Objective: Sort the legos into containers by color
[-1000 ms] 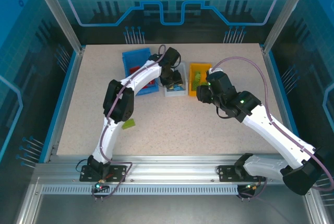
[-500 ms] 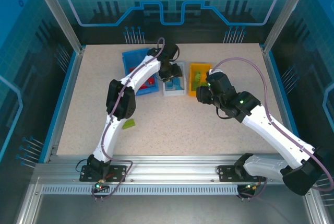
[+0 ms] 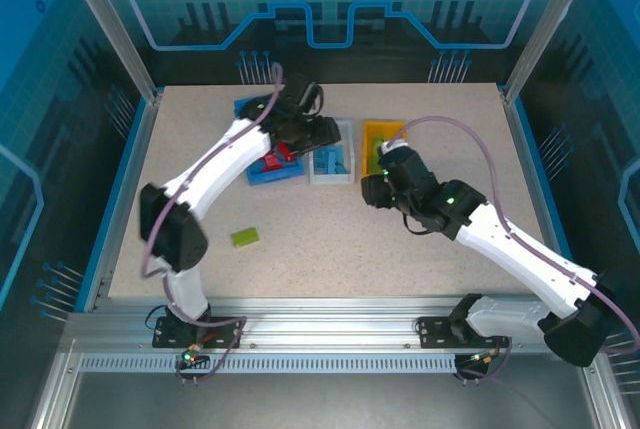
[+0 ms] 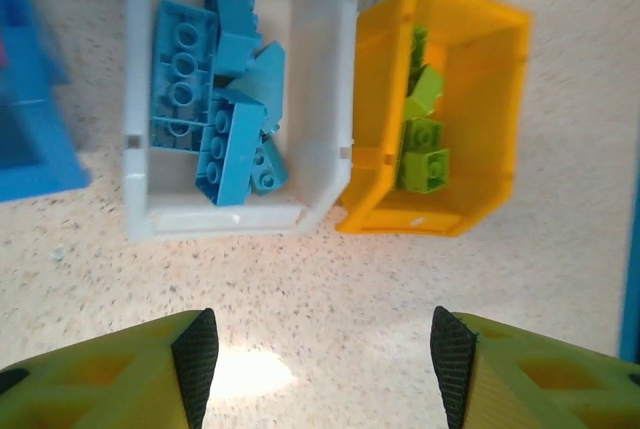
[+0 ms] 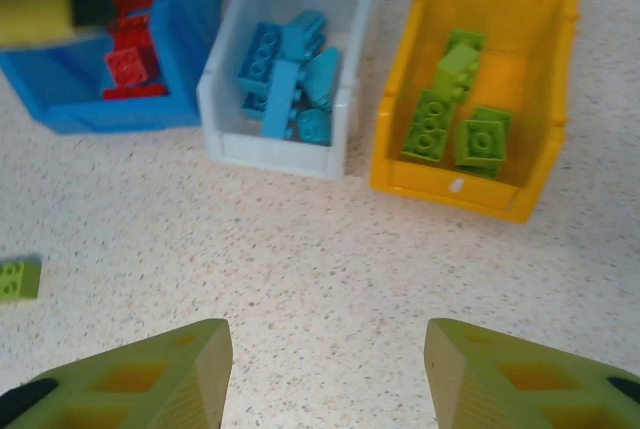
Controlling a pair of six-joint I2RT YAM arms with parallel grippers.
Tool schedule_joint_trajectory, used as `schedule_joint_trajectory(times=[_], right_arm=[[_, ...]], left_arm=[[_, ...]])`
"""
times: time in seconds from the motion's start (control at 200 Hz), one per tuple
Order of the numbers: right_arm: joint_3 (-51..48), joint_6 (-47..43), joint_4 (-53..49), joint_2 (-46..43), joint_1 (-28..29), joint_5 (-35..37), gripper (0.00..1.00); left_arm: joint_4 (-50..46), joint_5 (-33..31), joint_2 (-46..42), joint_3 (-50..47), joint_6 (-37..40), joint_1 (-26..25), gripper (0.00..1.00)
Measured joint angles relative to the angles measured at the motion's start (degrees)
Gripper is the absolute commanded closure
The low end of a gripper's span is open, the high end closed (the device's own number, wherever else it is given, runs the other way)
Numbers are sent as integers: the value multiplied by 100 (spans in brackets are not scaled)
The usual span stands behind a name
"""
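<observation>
Three containers stand in a row at the back. The blue bin (image 5: 95,114) holds red legos (image 5: 125,64). Blue legos (image 4: 225,119) lie in the white bin (image 4: 215,221). The orange-yellow bin (image 4: 430,221) holds lime green legos (image 4: 422,149). One lime green lego (image 3: 244,236) lies alone on the table at the near left and appears too in the right wrist view (image 5: 18,279). My left gripper (image 3: 318,139) hangs open and empty over the white bin's back left part. My right gripper (image 3: 375,189) is open and empty above bare table in front of the orange-yellow bin.
The speckled table (image 3: 330,239) is walled in by blue side rails and a clear back panel. The left arm's elbow (image 3: 165,234) hangs low over the near left, close to the loose lime lego.
The left gripper opened and drew up over the white bin, and its elbow swung down to the left. The right gripper shifted slightly nearer and left.
</observation>
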Motion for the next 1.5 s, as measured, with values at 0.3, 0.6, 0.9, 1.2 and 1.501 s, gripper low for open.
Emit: schedule_joint_trajectory(times=[0.3, 0.6, 0.9, 1.2, 1.501], right_arm=[[391, -1410, 977, 2144, 2024, -667, 28], [2315, -2883, 986, 5001, 2212, -1078, 21], [4183, -3261, 470, 6579, 1967, -1213, 21], [5580, -3248, -33, 7401, 1801, -1486, 46], [5608, -3005, -57, 7405, 1801, -1661, 75]], left_arm=[[-22, -1534, -4291, -2702, -529, 74, 37], [-1646, -2396, -7250, -3906, -1246, 87, 38], [-2629, -2492, -7665, -4019, -1613, 87, 39], [-2653, -2468, -7665, -4024, -1615, 87, 38], [-2966, -2387, -7665, -4024, -1810, 87, 37]])
